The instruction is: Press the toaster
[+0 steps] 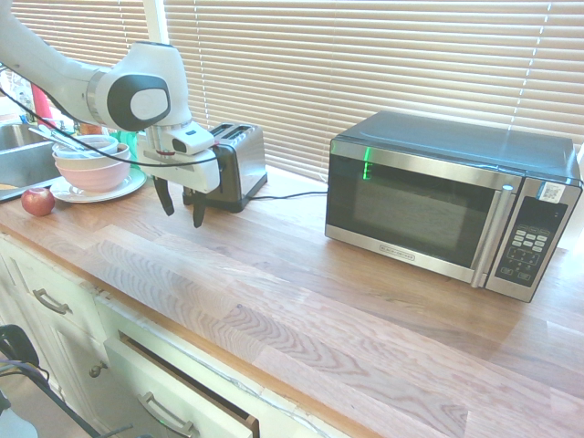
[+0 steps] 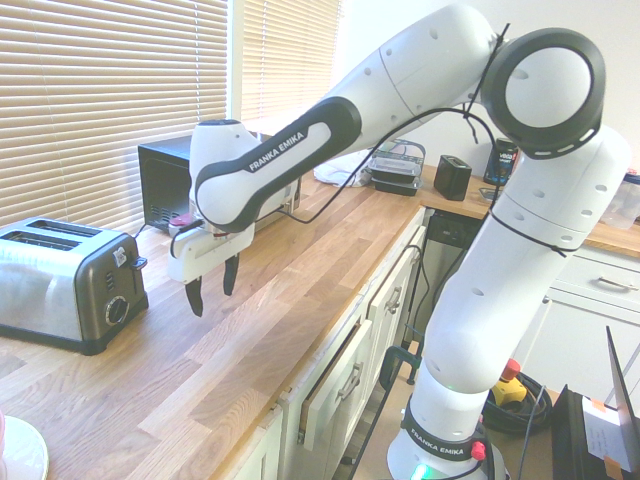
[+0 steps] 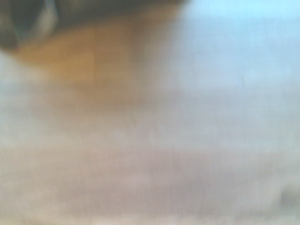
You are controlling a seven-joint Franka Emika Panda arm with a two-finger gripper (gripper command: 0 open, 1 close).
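The toaster stands on the wooden counter below the blinds, steel-sided with black ends. From the other side the toaster shows its narrow end with a round knob and a lever. My gripper hangs open just in front of that end, fingers pointing down above the counter, nothing between them. In the second exterior view the gripper is a short way to the right of the toaster's knob end, not touching it. The wrist view is blurred: wood grain and a dark edge of the toaster.
A large steel-and-black microwave stands further along the counter. Stacked bowls on a plate, a red apple and a sink lie beyond the toaster. A drawer below the counter edge stands slightly open.
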